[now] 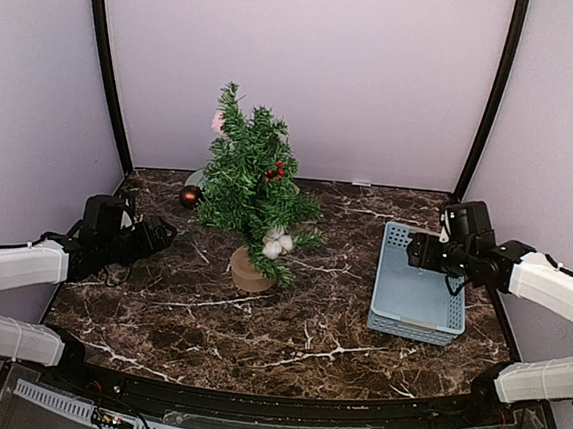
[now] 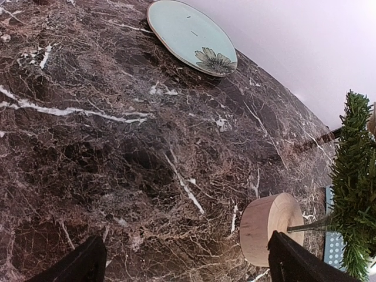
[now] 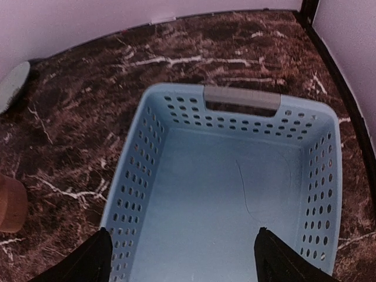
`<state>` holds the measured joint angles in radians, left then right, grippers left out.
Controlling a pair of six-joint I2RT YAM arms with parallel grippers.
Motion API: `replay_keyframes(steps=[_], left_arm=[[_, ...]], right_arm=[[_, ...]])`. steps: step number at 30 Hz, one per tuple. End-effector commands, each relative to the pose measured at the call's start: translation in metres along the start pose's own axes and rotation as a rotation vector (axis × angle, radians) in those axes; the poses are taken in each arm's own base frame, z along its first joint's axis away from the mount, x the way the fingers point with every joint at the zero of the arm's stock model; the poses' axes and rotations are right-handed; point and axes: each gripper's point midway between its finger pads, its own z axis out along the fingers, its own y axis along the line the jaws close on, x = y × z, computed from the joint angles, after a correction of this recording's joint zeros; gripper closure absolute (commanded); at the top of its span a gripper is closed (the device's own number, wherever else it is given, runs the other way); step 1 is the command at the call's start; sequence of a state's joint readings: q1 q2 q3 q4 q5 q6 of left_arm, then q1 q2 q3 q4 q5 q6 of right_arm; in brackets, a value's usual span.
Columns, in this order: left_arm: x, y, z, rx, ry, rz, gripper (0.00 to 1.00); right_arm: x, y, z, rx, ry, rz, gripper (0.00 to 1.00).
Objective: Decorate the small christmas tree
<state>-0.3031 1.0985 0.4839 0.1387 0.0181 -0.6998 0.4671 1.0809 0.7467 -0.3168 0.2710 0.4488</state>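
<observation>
The marble table (image 1: pixel 306 337) carried the small christmas tree (image 1: pixel 254 187), which stood upright on its wooden stump near the middle. A blue basket (image 1: pixel 416 286) lay right of the tree, and a pale plate (image 2: pixel 191 35) behind it to the left. The left gripper (image 1: pixel 161 232) hung left of the tree, jaws wide, holding nothing. The right gripper (image 1: pixel 416 251), right of the tree over the basket, gaped likewise.

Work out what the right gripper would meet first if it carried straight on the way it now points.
The right gripper, jaws open, points down into the light blue perforated plastic basket; it would probably meet its bare floor first, nothing lying between. Depth is unclear.
</observation>
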Motion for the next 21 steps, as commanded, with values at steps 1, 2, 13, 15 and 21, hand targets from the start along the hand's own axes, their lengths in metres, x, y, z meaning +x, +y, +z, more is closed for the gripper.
replay_keyframes(steps=[1,2,13,15,21], left_arm=[[-0.005,-0.005,-0.001,0.014,-0.004,-0.016,0.01],[-0.005,-0.004,-0.001,0.012,-0.004,-0.015,0.01],[-0.008,-0.011,0.001,0.033,0.002,-0.007,0.01],[-0.009,-0.012,0.001,0.041,-0.003,-0.004,0.01],[-0.011,-0.015,0.003,0.042,0.011,0.013,0.01]], right_arm=[[0.046,-0.011,0.028,0.012,0.172,0.068,0.18],[0.051,-0.014,0.036,0.026,0.188,0.065,0.18],[0.041,0.028,0.130,-0.084,0.250,0.015,0.20],[0.028,0.044,0.139,-0.144,0.238,0.005,0.20],[0.008,0.082,0.143,-0.281,0.218,-0.069,0.20]])
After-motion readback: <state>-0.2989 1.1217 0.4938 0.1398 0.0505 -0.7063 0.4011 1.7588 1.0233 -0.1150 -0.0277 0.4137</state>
